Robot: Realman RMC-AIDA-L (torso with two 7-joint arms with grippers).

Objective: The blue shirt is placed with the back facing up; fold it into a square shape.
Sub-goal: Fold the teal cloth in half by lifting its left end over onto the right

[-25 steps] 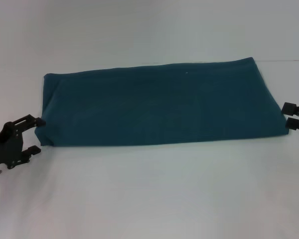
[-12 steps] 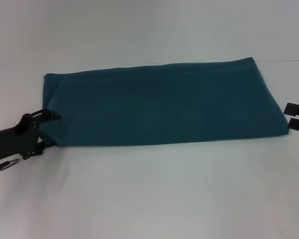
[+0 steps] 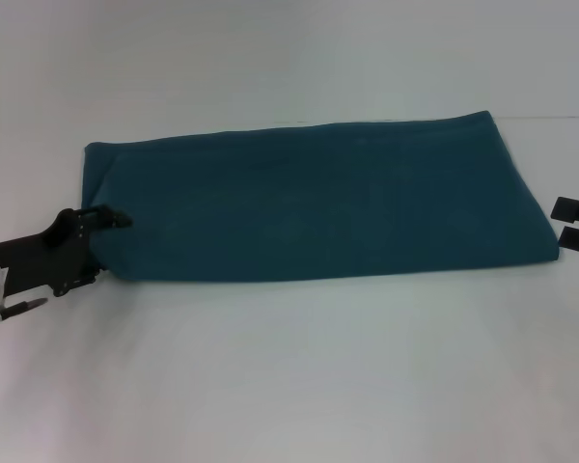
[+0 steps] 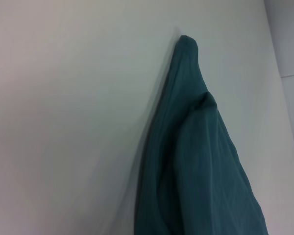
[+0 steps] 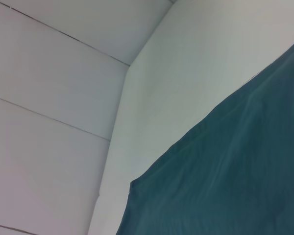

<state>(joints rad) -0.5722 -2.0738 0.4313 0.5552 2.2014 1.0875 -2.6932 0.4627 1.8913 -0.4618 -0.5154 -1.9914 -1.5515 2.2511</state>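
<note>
One claw, left claw, advanced onto blue shirt corner; right claw unchanged.

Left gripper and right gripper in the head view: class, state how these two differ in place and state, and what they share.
The left gripper is at the blue shirt's left end, its upper finger lying over the cloth; the right gripper sits just off the shirt's right edge, apart from it. More of the left gripper shows; the right gripper is cut off by the picture's edge. Both are black, and both have fingers spread apart.

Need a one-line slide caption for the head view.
Left gripper straddles the folded blue shirt's left edge; right gripper waits open beside its right edge.
</note>
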